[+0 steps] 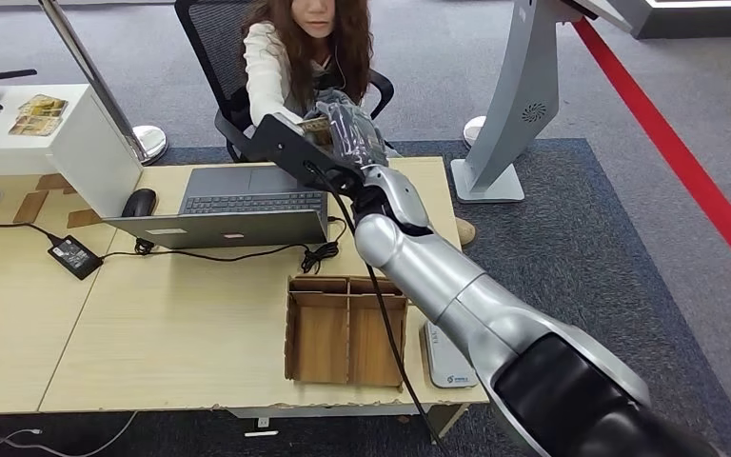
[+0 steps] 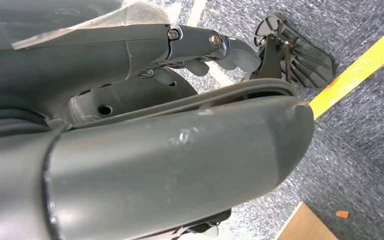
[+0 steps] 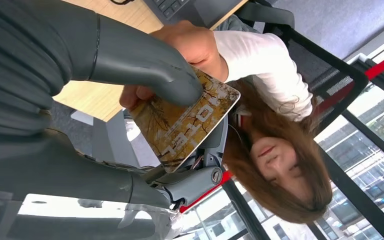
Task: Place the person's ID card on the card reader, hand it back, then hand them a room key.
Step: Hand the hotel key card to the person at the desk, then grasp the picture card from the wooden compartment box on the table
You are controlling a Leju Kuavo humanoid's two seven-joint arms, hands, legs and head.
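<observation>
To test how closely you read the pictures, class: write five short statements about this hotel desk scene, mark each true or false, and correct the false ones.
1. The right robot hand holds a card printed HOTEL. True.
2. The person's hand touches that card. True.
3. The laptop is folded shut. False: it lies open, keyboard showing.
4. The cardboard tray holds a stack of cards. False: its compartments look empty.
5. The person is standing. False: seated in an office chair.
</observation>
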